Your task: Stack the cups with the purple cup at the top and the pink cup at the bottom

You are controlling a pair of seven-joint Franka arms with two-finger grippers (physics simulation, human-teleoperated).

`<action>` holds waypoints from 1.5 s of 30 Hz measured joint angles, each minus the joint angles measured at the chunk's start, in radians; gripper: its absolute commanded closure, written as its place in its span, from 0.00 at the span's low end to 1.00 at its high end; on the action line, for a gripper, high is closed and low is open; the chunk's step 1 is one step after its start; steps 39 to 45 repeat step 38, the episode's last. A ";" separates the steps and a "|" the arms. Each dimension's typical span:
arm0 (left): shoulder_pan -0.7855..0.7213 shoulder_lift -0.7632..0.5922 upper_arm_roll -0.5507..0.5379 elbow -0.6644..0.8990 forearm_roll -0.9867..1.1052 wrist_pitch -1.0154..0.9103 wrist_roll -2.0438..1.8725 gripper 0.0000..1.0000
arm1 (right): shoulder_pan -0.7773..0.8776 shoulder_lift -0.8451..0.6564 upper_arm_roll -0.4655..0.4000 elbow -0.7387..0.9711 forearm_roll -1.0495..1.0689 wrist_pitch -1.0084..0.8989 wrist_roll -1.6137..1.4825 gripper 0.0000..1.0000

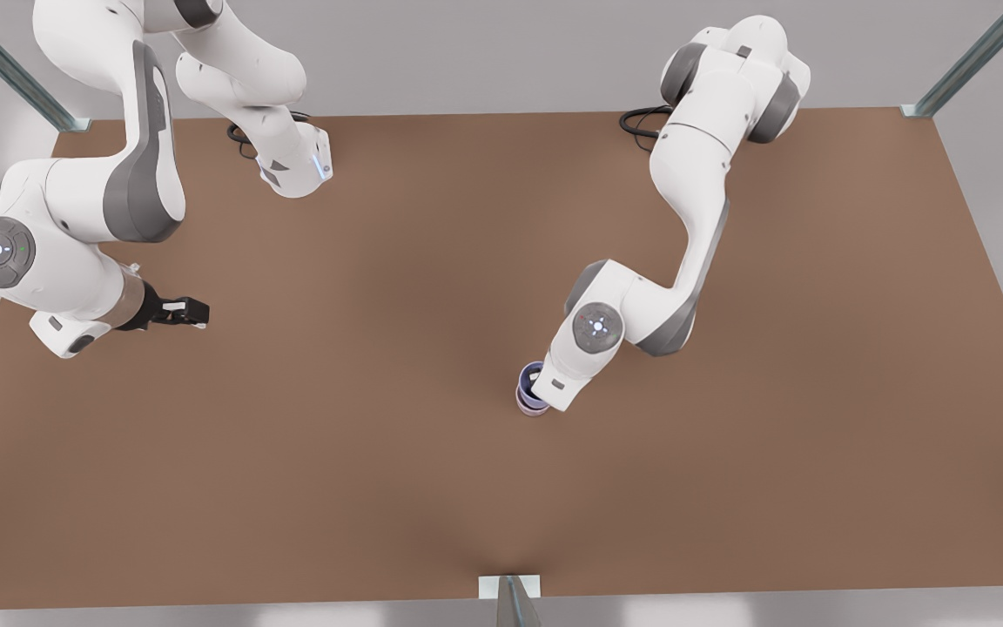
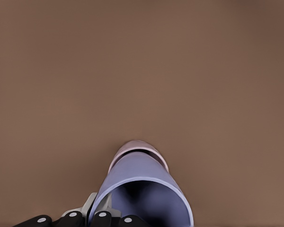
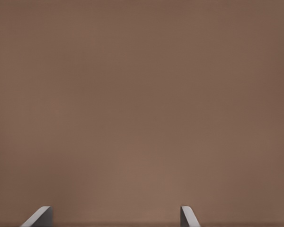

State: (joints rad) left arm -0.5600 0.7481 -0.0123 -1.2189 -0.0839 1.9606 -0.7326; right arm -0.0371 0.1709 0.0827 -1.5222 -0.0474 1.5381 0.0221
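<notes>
**Purple cup nested in pink cup, left pincer at the rim**

The brown tabletop [image 1: 380,488] fills the front view, with one white arm based at about 11 o'clock and the other at about 1 o'clock.

The arm from 1 o'clock [image 1: 693,218] reaches down toward the tabletop's middle, ending just past centre toward 5 o'clock. Its wrist hangs over the cups, so it carries the left pincer [image 2: 102,215]. In the left wrist view one finger [image 2: 92,205] lies against the outside of the purple cup's wall; the other finger shows inside the cup, so the pincer is nearly closed, with the cup's wall between its fingers.

The arm from 11 o'clock [image 1: 75,252] waits out at 9 o'clock, well apart from the cups. Its right pincer [image 1: 188,312] is spread wide and holds nothing; its fingertips [image 3: 40,216] frame bare tabletop.

The purple cup [image 2: 142,189] sits upright inside the pink cup [image 2: 137,146], whose rim shows below it. In the front view the pink cup [image 1: 526,404] stands on the tabletop.
</notes>
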 measured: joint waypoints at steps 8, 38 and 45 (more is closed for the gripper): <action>-0.001 0.013 -0.001 -0.013 0.000 0.009 -0.006 0.74 | -0.001 -0.001 0.000 0.000 0.001 0.000 0.001 0.00; 0.331 -0.438 0.014 -0.083 0.105 -0.441 0.270 0.00 | 0.000 0.000 0.000 0.001 0.001 -0.002 0.002 0.00; 0.331 -0.438 0.014 -0.083 0.105 -0.441 0.270 0.00 | 0.000 0.000 0.000 0.001 0.001 -0.002 0.002 0.00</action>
